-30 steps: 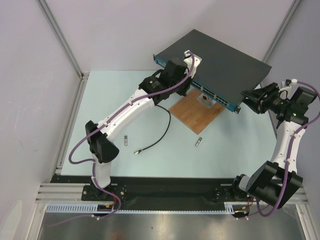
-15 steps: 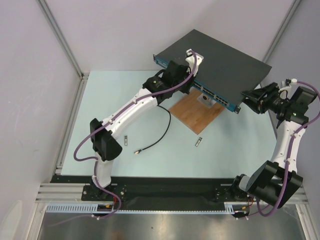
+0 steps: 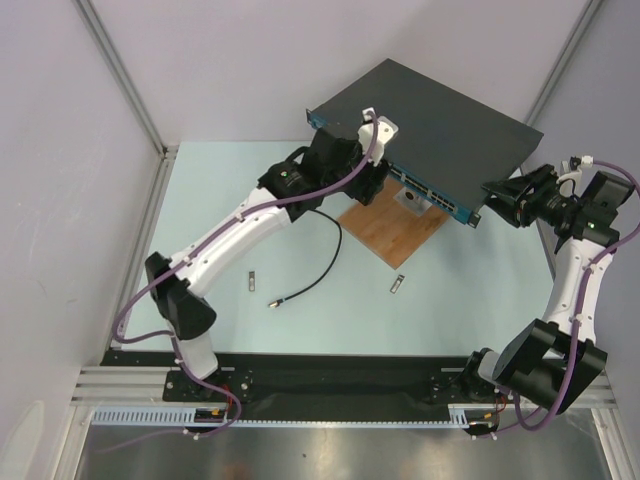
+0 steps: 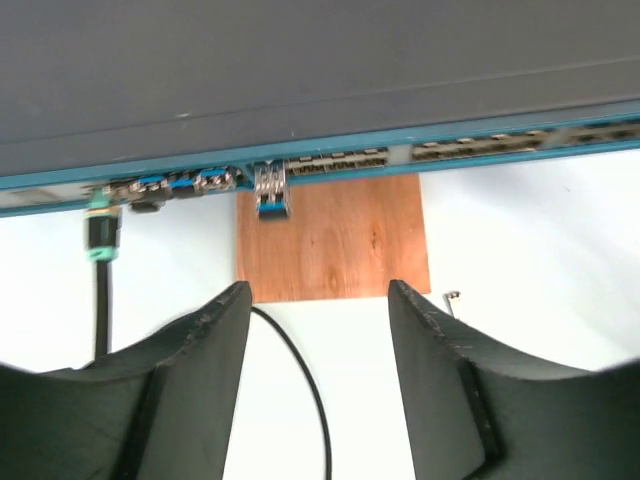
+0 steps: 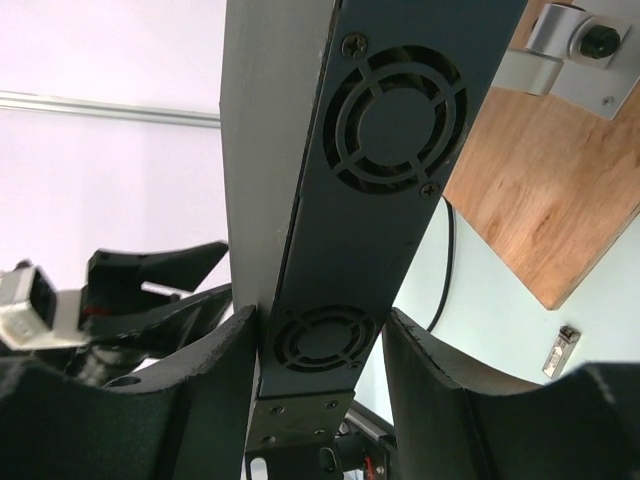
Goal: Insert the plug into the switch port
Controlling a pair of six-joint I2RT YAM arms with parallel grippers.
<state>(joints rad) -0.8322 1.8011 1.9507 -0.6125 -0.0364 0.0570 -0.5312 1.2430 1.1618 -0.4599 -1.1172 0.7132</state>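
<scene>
Two grippers: my right gripper (image 5: pixel 318 328) clamps the switch (image 5: pixel 385 110) at its fan end. My left gripper (image 4: pixel 320 300) gapes empty facing the blue ports (image 4: pixel 340 160), the plug (image 4: pixel 101 228) seated in one.

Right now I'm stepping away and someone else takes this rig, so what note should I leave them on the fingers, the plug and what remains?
The left gripper is open and empty, fingers facing the switch front.
The right gripper is shut on the switch's end.
The plug, green-collared, looks seated in a port near the front's left end; its cable hangs down.
Left to do: confirm seating, release the switch.
</scene>
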